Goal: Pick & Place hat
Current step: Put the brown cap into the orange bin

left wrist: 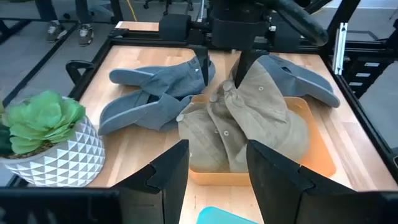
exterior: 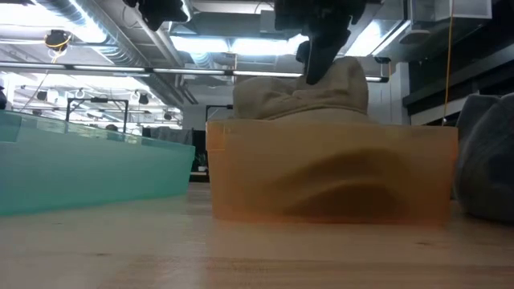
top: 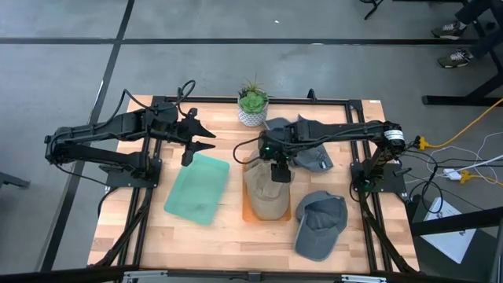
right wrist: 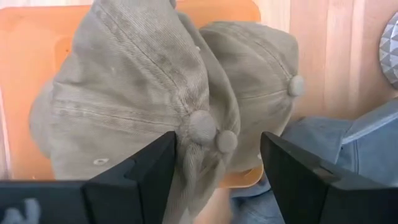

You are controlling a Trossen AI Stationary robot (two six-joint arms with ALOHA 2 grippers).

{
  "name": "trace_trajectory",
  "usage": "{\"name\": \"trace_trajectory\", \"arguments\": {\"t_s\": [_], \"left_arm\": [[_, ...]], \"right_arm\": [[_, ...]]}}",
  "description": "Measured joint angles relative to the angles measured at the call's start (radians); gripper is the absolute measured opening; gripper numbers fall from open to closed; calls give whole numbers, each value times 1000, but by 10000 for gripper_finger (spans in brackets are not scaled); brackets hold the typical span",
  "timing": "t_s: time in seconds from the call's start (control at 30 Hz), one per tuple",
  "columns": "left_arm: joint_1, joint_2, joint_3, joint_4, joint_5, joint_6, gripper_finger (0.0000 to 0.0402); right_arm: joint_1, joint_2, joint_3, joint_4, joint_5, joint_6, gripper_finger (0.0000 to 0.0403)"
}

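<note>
Tan corduroy hats [top: 266,192] lie piled in an orange tray [top: 246,214], crowns up; in the right wrist view their top buttons [right wrist: 202,127] bunch together. My right gripper [top: 279,171] hangs open over the pile, pointing down, one finger on each side of the bunched crowns [left wrist: 227,93]. In the low view a finger [exterior: 317,56] reaches down to the top of the tan pile [exterior: 321,92]. My left gripper [top: 200,137] is open and waits above the far edge of the teal tray [top: 196,189]. My right gripper [right wrist: 217,168] stands open from above around the tan hats' bunched crowns [right wrist: 186,93]. One finger [left wrist: 242,68] lies close against the cloth, but I cannot tell whether it touches. The hats rest in the orange tray [right wrist: 25,93].
A grey hat [top: 321,224] lies on the table right of the orange tray, and more grey hats [top: 306,145] lie at the far side under my right arm. A potted succulent [top: 252,106] stands at the far edge. The teal tray [exterior: 80,164] sits left of the orange one.
</note>
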Motion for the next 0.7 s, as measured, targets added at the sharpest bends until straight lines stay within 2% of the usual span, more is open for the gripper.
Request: {"name": "trace_trajectory", "arguments": {"t_s": [0.3,0.7], "left_arm": [[0,0,0,0,0,0,159],[0,0,0,0,-4,0,157]], "right_arm": [[0,-1,-7,7,-75,29,232],[-5,-1,-228,183,-71,29,232]]}}
